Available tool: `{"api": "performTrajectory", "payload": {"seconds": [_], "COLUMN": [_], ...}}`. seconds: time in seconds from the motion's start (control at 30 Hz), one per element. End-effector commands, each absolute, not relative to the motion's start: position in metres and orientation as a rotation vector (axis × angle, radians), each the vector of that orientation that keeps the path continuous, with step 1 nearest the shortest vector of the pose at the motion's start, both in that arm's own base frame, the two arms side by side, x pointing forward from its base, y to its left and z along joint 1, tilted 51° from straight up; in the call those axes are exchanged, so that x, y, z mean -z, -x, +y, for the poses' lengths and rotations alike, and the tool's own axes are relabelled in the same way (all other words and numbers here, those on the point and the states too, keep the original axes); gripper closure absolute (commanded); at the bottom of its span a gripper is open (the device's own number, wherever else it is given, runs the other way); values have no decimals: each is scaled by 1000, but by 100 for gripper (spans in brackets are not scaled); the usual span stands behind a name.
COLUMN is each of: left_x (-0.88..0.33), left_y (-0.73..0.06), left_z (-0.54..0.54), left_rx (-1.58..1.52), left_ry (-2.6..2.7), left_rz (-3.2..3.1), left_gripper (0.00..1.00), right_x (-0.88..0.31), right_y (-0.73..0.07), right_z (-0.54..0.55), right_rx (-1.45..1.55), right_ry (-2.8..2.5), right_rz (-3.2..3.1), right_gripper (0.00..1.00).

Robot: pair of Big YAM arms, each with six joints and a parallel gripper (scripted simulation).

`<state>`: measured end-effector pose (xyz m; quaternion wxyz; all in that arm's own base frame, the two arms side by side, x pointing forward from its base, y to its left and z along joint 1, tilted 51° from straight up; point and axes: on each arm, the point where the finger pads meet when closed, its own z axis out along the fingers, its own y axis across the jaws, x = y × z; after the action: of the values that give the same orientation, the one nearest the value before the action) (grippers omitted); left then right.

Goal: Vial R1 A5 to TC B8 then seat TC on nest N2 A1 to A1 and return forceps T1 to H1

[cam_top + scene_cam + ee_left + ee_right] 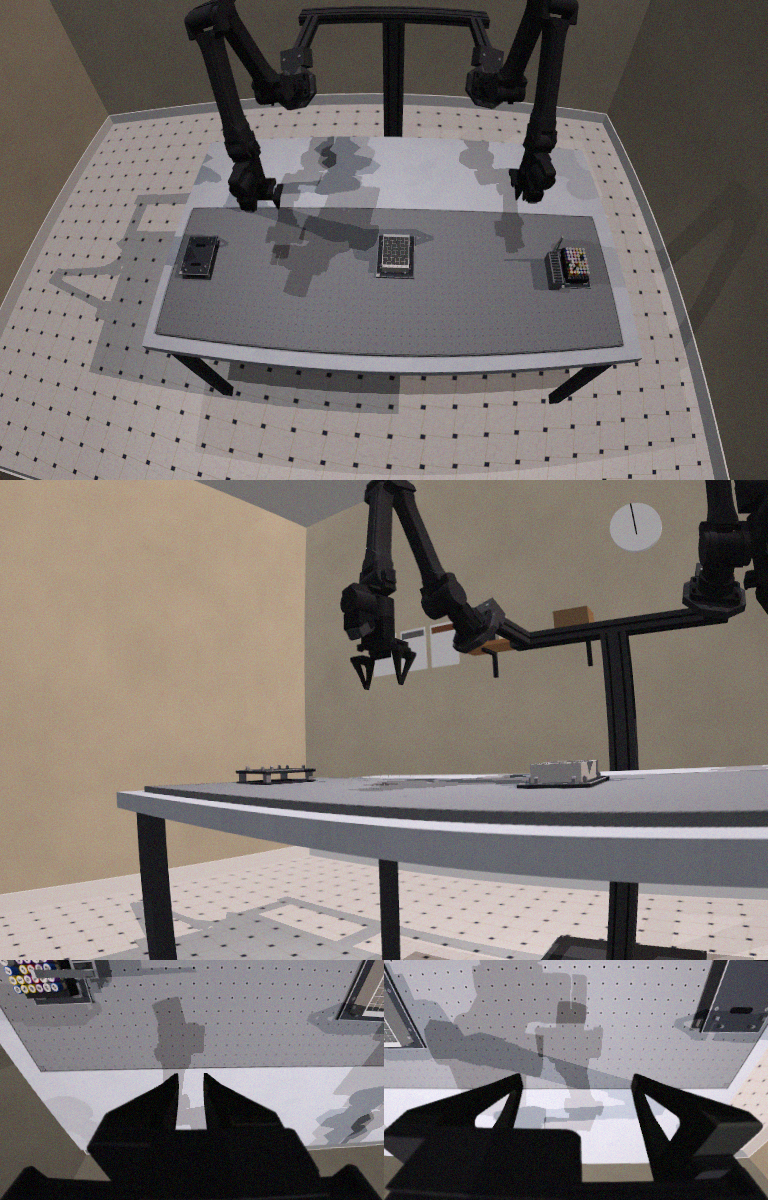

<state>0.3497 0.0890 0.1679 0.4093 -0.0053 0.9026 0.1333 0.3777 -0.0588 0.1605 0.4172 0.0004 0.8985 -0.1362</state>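
Observation:
The tube carrier TC [395, 253] [563, 772] is a white gridded block on a dark base at the middle of the mat; its edge also shows in the left wrist view [375, 995] and the right wrist view [391, 1025]. The vial rack R1 [565, 266] [30, 980] holds several coloured vials. The grey holder H1 [553, 268] stands beside it, with the forceps T1 [559, 244] sticking up. The raised nest N2 [199, 256] [275, 774] [734, 1010] is bare. My left gripper [526, 196] [191, 1079] is nearly shut and empty, high behind R1. My right gripper [263, 202] [384, 675] [577, 1079] is wide open and empty, high behind N2.
The black gantry post [392, 84] stands behind the table's middle. The dark mat [339, 316] covers the front of the table, and a lighter strip of table top [430, 169] lies behind it under both grippers.

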Motion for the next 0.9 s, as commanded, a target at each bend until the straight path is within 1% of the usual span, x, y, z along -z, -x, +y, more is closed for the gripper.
{"api": "performTrajectory", "payload": {"seconds": [0.0,0.23,0.7,0.87], "left_x": [-176,-176,-176,-187], "left_y": [-353,-353,-353,-366], "left_z": [91,91,91,114], "left_rx": [-337,-337,-337,-359], "left_ry": [32,32,32,10], "left_rz": [2258,2258,2258,2250], "left_gripper": [77,77,77,77], "right_x": [-182,-170,-175,-175], "right_y": [-372,-349,-356,-356], "right_z": [-71,-82,-80,-80], "right_rx": [361,360,353,353], "right_ry": [1,5,2,2], "right_rz": [2245,2274,2261,2261], "right_gripper": [0,0,0,0]}}
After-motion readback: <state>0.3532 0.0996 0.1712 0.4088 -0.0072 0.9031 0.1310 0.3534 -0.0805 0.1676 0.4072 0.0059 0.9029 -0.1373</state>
